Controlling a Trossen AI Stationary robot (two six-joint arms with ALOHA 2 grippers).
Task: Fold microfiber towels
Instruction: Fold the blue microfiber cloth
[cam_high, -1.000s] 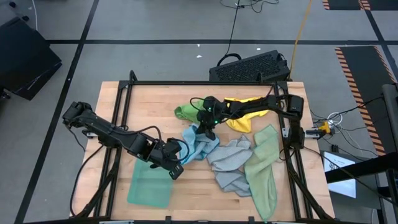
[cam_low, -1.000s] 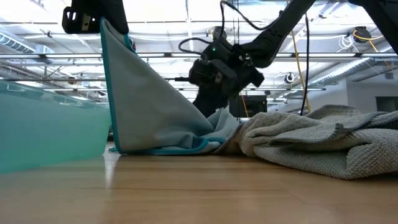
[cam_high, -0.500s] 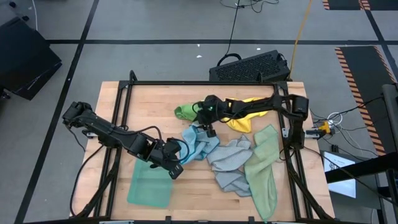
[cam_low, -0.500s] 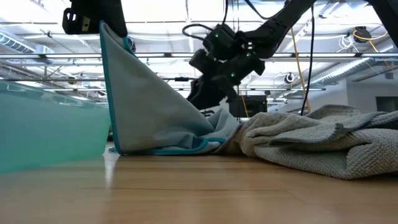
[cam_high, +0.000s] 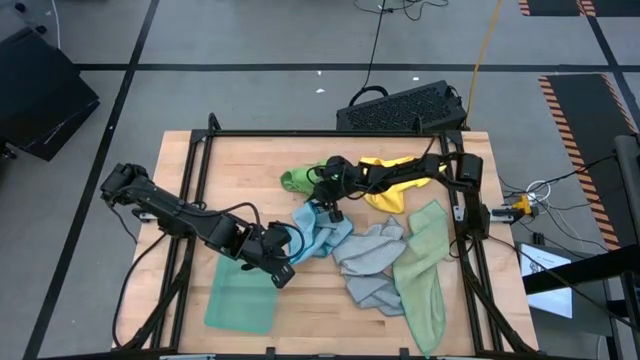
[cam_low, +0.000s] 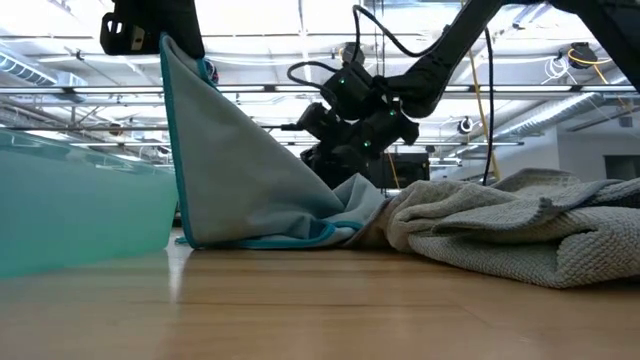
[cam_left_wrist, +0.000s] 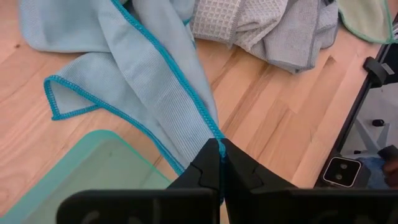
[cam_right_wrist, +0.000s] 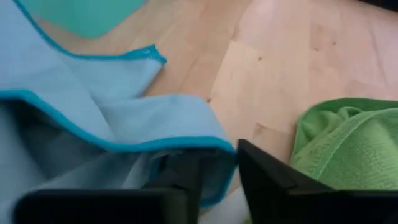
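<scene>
Towels on wooden desk (cam_high: 250, 170), two grippers at the light blue towel

Left to right: teal plastic bin at near left; left gripper (cam_high: 283, 262) clamped on a corner of the light blue towel (cam_high: 320, 238), lifting it; right gripper (cam_high: 330, 207), fingers slightly apart astride its far edge; bright green towel (cam_high: 296, 180) and yellow towel (cam_high: 392, 180) far centre; grey towel (cam_high: 372, 262) crumpled; sage towel (cam_high: 425, 270) at right.

Two black jointed arms with looping black cables; a green light glows on one wrist.
</scene>
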